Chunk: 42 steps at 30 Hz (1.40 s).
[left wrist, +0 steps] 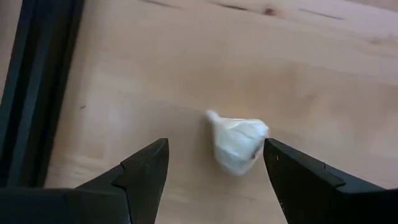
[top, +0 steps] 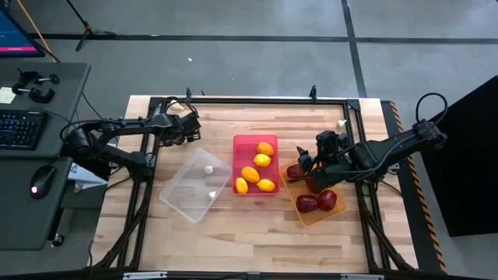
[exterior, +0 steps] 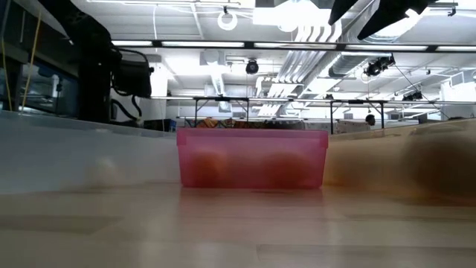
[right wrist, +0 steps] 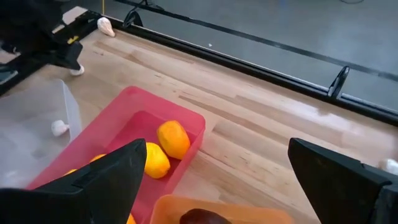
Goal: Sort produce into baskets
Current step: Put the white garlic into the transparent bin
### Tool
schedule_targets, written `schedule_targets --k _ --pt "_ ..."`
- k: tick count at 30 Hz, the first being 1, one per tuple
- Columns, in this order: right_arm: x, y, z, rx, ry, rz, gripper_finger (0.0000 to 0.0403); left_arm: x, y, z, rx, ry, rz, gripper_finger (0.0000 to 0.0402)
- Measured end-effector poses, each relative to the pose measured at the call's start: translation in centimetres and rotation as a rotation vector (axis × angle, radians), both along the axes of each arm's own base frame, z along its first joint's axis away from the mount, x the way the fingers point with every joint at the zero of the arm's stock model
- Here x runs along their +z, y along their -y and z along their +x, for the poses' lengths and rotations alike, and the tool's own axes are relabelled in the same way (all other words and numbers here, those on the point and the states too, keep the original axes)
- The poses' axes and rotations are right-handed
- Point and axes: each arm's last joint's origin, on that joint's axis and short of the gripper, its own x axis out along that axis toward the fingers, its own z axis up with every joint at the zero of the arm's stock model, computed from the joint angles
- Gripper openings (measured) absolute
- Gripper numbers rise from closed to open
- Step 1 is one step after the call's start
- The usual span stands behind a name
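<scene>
Left gripper [left wrist: 214, 171]: released, fingers straddling a garlic bulb [left wrist: 237, 144] on the worktop [top: 257, 233] near its far edge.
Clear bin [top: 191, 190]: held 2 garlic bulbs.
Red bin [top: 243, 144]: held 5 lemons [top: 262, 160].
Orange bin [top: 311, 218]: held dark red fruits [top: 327, 199].
Right gripper [right wrist: 217, 174]: spread wide above the orange bin.

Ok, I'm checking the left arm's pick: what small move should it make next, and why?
Probably lower and close the left pincer. Its fingers stand open on either side of the garlic bulb, which lies on the bare table and is not yet gripped. The clear basket already holds two bulbs.
</scene>
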Motion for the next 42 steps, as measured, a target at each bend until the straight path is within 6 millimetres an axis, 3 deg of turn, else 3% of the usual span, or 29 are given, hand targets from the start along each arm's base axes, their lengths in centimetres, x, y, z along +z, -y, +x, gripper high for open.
schedule_targets --k 8,16,20,24,29,32,36,42 --pt "0.0 0.0 0.1 -0.001 0.015 0.011 0.0381 -0.7 -0.7 0.1 0.018 0.090 0.046 0.0250" --pt "0.1 -0.2 0.4 0.003 0.049 0.038 0.0381 -1.6 -0.2 -0.5 -0.036 0.058 0.014 0.0233" --pt "0.2 -0.2 0.5 0.003 0.063 0.043 0.0381 -1.7 -0.2 -0.6 -0.075 0.038 0.011 0.0184" --pt "0.2 -0.2 0.5 0.003 0.066 0.043 0.0381 -1.3 -0.4 -0.2 -0.175 0.056 0.034 0.0106" --pt "0.2 -0.3 0.6 0.003 0.071 0.046 0.0381 2.2 -0.2 1.1 -0.427 0.130 0.124 0.0032" --pt "0.2 -0.3 0.6 0.003 0.078 0.048 0.0381 5.1 1.3 1.7 -0.591 0.253 0.188 0.0027" --pt "0.3 -0.3 0.7 0.005 0.084 0.051 0.0381 8.1 5.4 1.5 -0.773 0.441 0.236 0.0055" --pt "0.2 -0.3 0.7 0.005 0.080 0.049 0.0381 8.1 11.8 0.4 -0.962 0.523 0.094 0.0082"
